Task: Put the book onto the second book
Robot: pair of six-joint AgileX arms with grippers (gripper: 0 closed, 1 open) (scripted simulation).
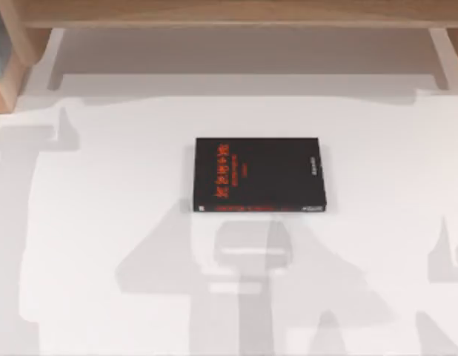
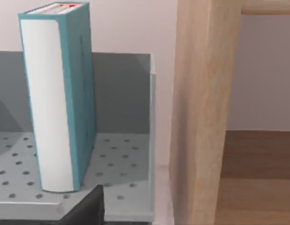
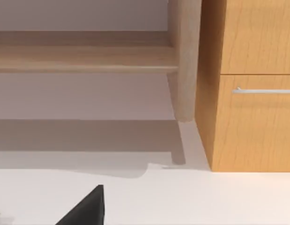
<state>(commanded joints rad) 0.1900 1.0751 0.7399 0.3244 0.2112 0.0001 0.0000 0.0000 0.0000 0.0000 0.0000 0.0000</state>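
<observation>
Dark edge of the left gripper (image 2: 86, 206) nearest the lens, finger state impossible to tell, teal book (image 2: 60, 98) standing upright just beyond on a perforated grey tray (image 2: 121, 164) beside a wooden post (image 2: 201, 112), black book (image 1: 259, 175) flat at the white table's (image 1: 103, 222) centre.

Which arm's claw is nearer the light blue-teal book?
Left. Its wrist view looks straight at the light blue-teal book, standing upright in a grey perforated tray close ahead. The right wrist view faces a wooden cabinet and bare tabletop instead.
</observation>
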